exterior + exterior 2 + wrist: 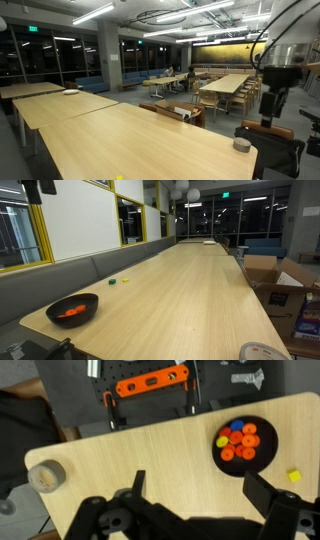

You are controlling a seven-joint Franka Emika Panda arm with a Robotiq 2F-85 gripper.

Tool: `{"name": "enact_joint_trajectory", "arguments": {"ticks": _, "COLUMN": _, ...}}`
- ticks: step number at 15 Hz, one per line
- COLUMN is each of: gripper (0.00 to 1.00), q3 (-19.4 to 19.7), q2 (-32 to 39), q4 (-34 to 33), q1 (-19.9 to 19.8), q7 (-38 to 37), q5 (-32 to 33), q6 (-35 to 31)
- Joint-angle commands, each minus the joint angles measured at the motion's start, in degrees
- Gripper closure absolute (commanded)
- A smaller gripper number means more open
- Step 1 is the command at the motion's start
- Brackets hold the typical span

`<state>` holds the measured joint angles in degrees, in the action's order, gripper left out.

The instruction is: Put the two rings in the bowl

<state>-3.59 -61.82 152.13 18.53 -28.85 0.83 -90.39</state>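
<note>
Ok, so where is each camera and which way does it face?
Exterior view: low by the table, facing across the hall; arm at right.
Exterior view: at table's end, looking along it past the dark bowl; gripper at top left.
Wrist view: straight down on the table; open tool at bottom.
Shared: the dark bowl, wrist and exterior.

Table (pixel 150 455): pale wood, fine straight grain.
Bowl (pixel 226 464): black. Same bowl in an exterior view: dark, orange showing inside.
Round pieces (pixel 245 453) in bowl: mostly orange, one blue, one yellow.
Cube (pixel 294 475) right of bowl: yellow.
Tape roll (pixel 46 476), left on table: grey, tan core.
Bar-shaped tool (pixel 150 382) past far edge: orange, on black frame (pixel 110 395).
Gripper (pixel 192 500): black.
Bench (pixel 100 265), left: grey.
Window frames (pixel 40 230): yellow.
Far sofas (pixel 95 87): blue.
Dish (pixel 70 92): white.
</note>
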Motion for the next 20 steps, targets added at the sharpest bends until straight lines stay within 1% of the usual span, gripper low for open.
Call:
{"name": "enact_joint_trajectory", "arguments": {"ticks": 1, "gripper": 0.00, "q3": -0.6, "q2": -11.3, "q4": -0.1, "q1": -6.4, "q7": 10.7, "q5": -0.9, "q6": 12.9}}
{"name": "enact_joint_trajectory", "arguments": {"ticks": 2, "gripper": 0.00, "q3": -3.0, "q2": -14.3, "q4": -2.0, "q1": -5.8, "q7": 11.7, "q5": -3.1, "q6": 18.7}}
{"name": "enact_joint_trajectory", "arguments": {"ticks": 4, "gripper": 0.00, "q3": -5.3, "q2": -18.9, "q4": -3.4, "q1": -6.4, "q7": 15.3, "q5": -4.3, "q6": 25.4}}
{"name": "enact_joint_trajectory", "arguments": {"ticks": 7, "gripper": 0.00, "q3": -8.7, "q2": -22.4, "q4": -7.1, "q1": -6.7, "q7": 18.0, "q5": -7.1, "q6": 32.3}}
{"name": "enact_joint_trajectory", "arguments": {"ticks": 10, "gripper": 0.00, "q3": -11.3, "q2": -25.4, "q4": -10.7, "q1": -7.9, "q7": 18.7, "q5": -10.5, "q6": 37.1}}
{"name": "enact_joint_trajectory", "arguments": {"ticks": 11, "gripper": 0.00, "q3": -11.4, "q2": -23.6, "q4": -12.4, "q1": -3.7, "q7": 13.9, "q5": -11.1, "q6": 37.2}}
{"name": "enact_joint_trajectory", "arguments": {"ticks": 13, "gripper": 0.00, "q3": -12.7, "q2": -24.4, "q4": -15.0, "q1": -4.2, "q7": 12.4, "q5": -13.8, "q6": 39.0}}
{"name": "enact_joint_trajectory", "arguments": {"ticks": 14, "gripper": 0.00, "q3": -12.1, "q2": -24.3, "q4": -11.7, "q1": -4.9, "q7": 15.0, "q5": -11.6, "q6": 37.2}}
{"name": "enact_joint_trajectory", "arguments": {"ticks": 17, "gripper": 0.00, "q3": -12.8, "q2": -24.3, "q4": -13.8, "q1": -4.7, "q7": 14.0, "q5": -12.8, "q6": 38.3}}
{"name": "enact_joint_trajectory", "arguments": {"ticks": 20, "gripper": 0.00, "q3": -12.8, "q2": -24.3, "q4": -13.9, "q1": -4.7, "q7": 13.9, "q5": -12.8, "q6": 38.3}}
